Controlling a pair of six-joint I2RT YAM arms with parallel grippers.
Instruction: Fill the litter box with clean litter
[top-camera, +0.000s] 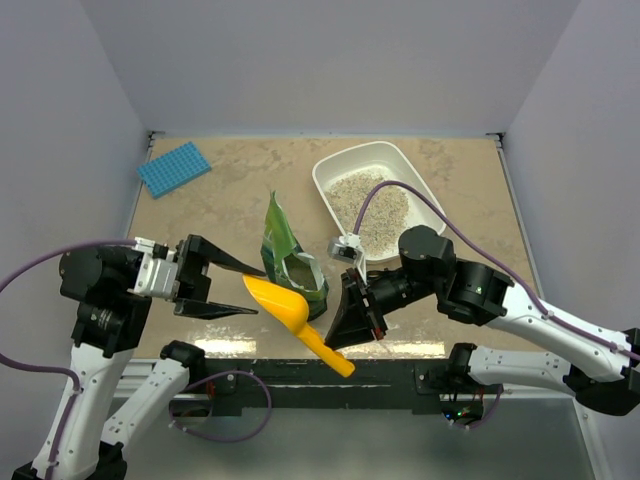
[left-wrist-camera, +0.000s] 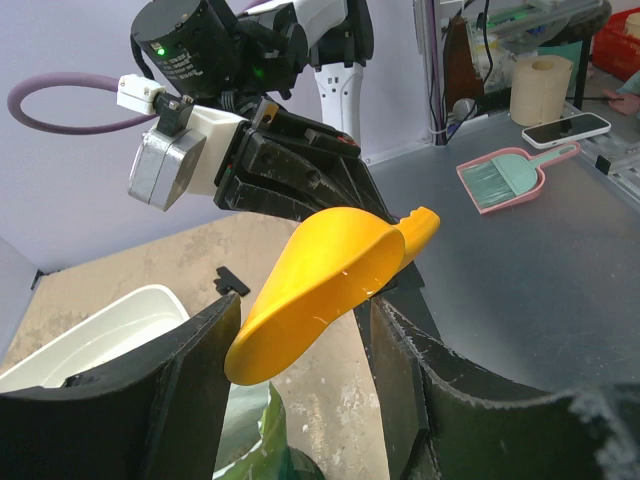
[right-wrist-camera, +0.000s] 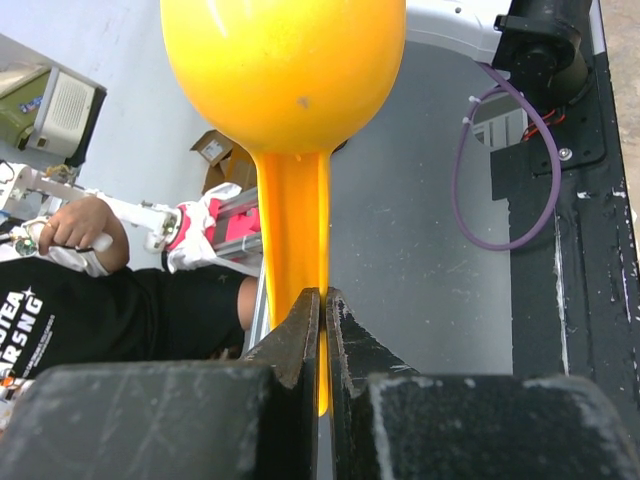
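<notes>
The white litter box sits at the back right of the table and holds a heap of pale clean litter. Its corner also shows in the left wrist view. A green pouch bag stands open in the middle. My right gripper is shut on the handle of the orange-yellow scoop, which hangs in the air near the front edge, its bowl beside the bag. The scoop takes up the upper middle of the right wrist view. My left gripper is open, its jaws on either side of the scoop's bowl, not touching it.
A flat blue gridded mat lies at the back left. A beige marbled pattern marks the table around the bag. The black front rail runs under the scoop handle. Grey walls close the table on three sides.
</notes>
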